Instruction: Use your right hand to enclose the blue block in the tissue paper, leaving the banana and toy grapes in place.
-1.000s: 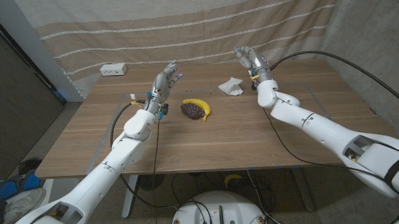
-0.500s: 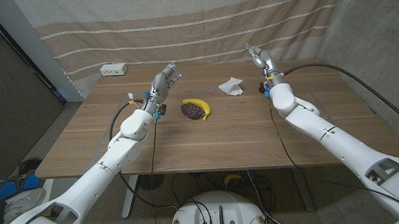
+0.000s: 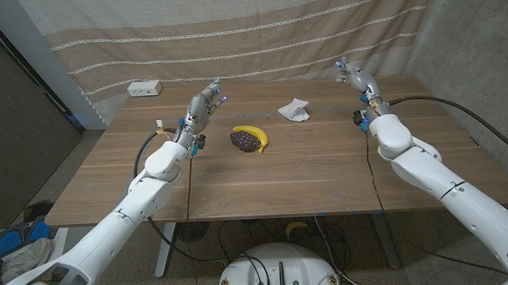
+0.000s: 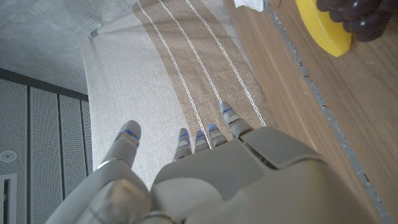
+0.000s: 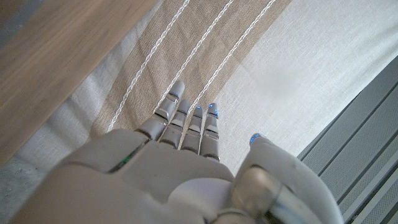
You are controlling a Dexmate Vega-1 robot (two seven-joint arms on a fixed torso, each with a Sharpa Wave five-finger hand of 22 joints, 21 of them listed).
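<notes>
Near the desk's far edge, at one o'clock from the banana, the crumpled white tissue lay. Both robot hands, left and right, hovered empty, fingers spread.

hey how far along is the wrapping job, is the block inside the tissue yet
Done: seemingly the wrap. The tissue paper lies bunched on the table; no blue block shows, so it may be inside, though I cannot confirm. The banana and toy grapes sit together mid-table.
In hand: nothing. The right hand and left hand are raised, fingers apart.
Left: possibly nothing, pending a check.
</notes>
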